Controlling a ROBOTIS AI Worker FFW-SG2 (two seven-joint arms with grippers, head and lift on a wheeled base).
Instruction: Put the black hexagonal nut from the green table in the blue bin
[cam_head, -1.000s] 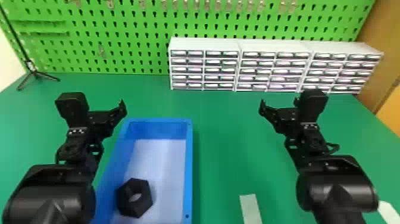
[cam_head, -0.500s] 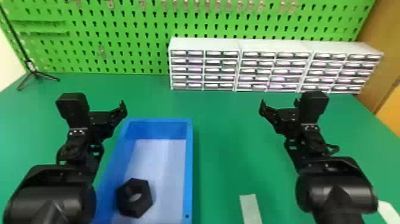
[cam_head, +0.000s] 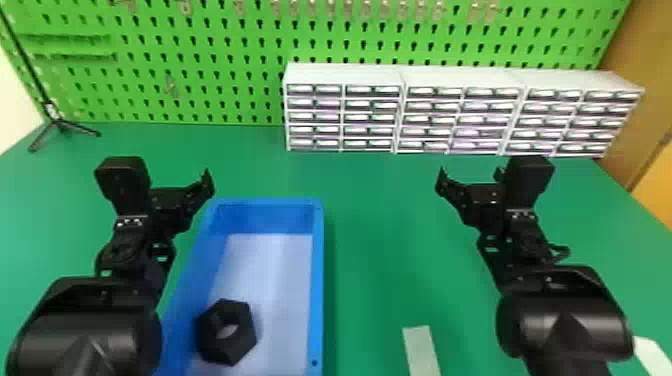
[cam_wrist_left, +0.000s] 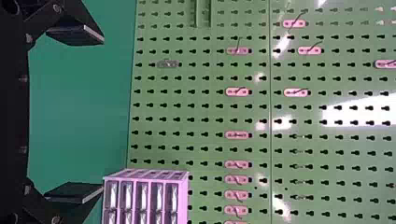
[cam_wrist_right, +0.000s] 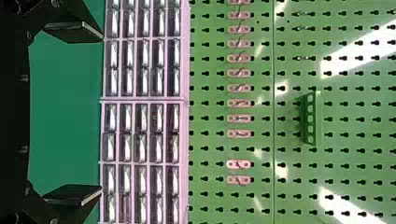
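- Left hand (cam_head: 172, 179): wide open, empty.
- Right hand (cam_head: 471, 179): wide open, empty.
- Black nut (cam_head: 241, 321): inside blue bin (cam_head: 317, 280), nearer robot than left hand.
- Bin on desk (cam_head: 372, 240).

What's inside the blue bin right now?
The black hexagonal nut lies on the floor of the blue bin. The left arm covers part of the bin's left side.

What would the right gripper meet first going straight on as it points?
The right gripper would most likely meet the drawer cabinets; its height is hard to judge, so it might clear them and reach the pegboard behind.
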